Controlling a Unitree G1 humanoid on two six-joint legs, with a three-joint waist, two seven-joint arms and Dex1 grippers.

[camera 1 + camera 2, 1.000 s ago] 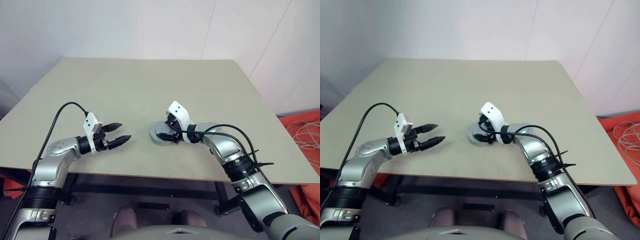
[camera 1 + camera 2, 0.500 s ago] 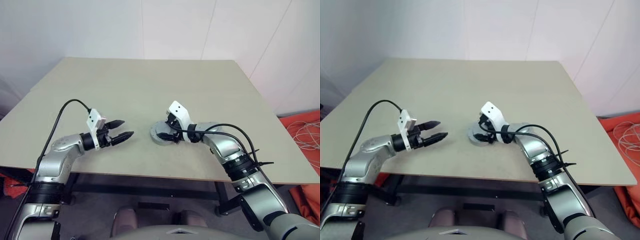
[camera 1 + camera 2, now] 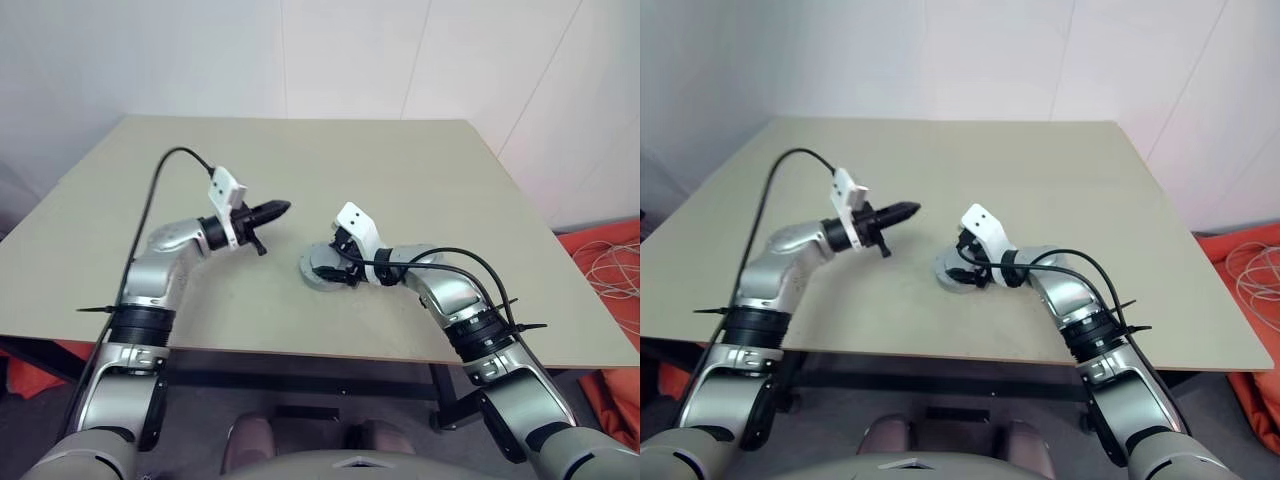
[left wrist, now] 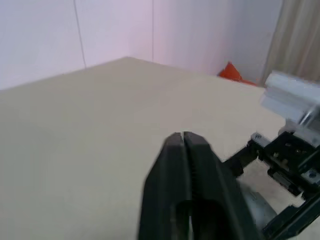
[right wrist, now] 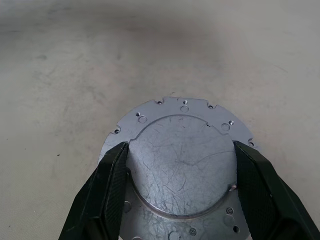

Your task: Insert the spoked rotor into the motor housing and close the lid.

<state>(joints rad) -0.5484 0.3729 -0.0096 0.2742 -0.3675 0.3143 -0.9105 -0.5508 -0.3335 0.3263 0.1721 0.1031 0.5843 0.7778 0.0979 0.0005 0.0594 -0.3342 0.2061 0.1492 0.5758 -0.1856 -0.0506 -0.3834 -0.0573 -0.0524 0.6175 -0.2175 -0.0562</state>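
In the left eye view I see the beige counter [image 3: 420, 190] with my left tool [image 3: 280, 209] raised above it, its two black fingers pressed together into one point, nothing between them. It hangs over the middle of the counter, toward the near edge, and points at the right arm. My right tool [image 3: 328, 270] sits just beyond it, angled down onto a round grey metal part, the lid [image 3: 312, 274], which lies flat near the middle of the near edge. A black cable [image 3: 470, 262] loops along the right forearm.

The right eye view gives the same layout: left tool near the lid but apart from it, right tool on it.

In the left wrist view the left tool's fingers [image 4: 197, 165] meet along a thin seam, closed on nothing. The right tool's white housing shows beyond them.

In the right wrist view the lid [image 5: 182, 155] lies face up on the counter, a scratched raised disc on a flange with small holes. The right tool's fingers [image 5: 107, 185] stand wide, one against each side of the raised disc, gripping it by its edge.
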